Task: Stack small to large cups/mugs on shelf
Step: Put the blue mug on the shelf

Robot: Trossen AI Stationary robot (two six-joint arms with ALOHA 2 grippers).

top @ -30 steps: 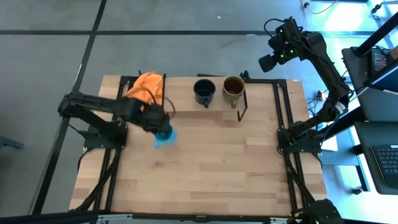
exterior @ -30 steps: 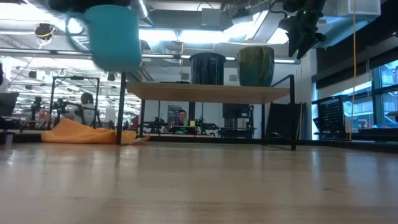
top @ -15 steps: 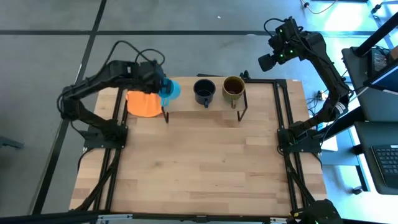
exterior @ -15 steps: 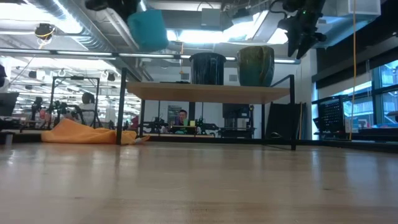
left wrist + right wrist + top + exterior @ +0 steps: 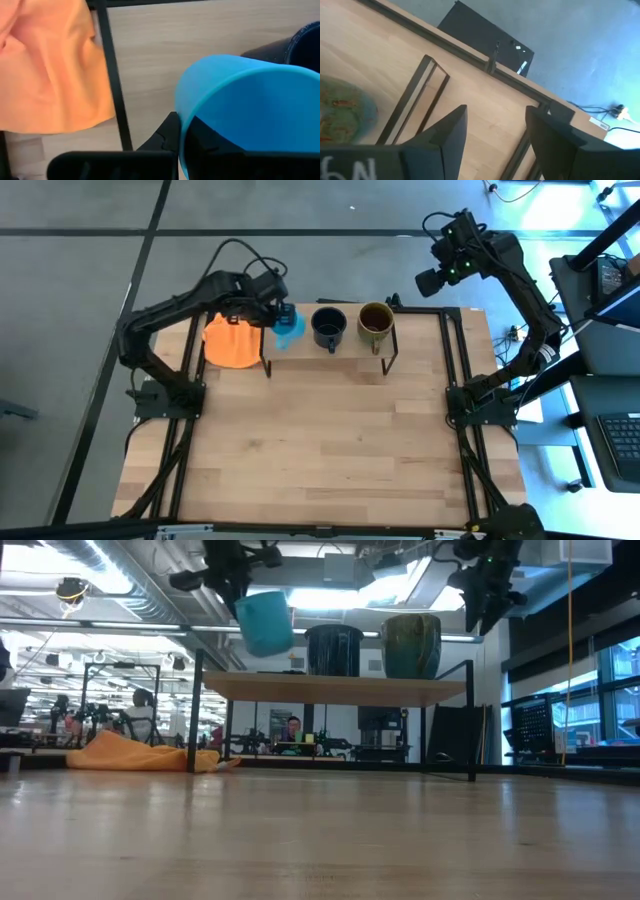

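Wide open tabletop (image 5: 330, 450) in front of the shelf (image 5: 340, 689), nothing standing there. On the shelf, the black mug (image 5: 328, 327) and the olive-brown mug (image 5: 375, 323) fill the middle and right end. The left gripper (image 5: 278, 315) hangs over the left end, clamped on the light blue mug (image 5: 265, 622), which sits tilted above the board just beside the black mug. An orange cloth (image 5: 232, 340) blocks the table left of the shelf. The right gripper (image 5: 432, 278), fingers spread, hovers beyond the shelf's right end, clear of the mugs.
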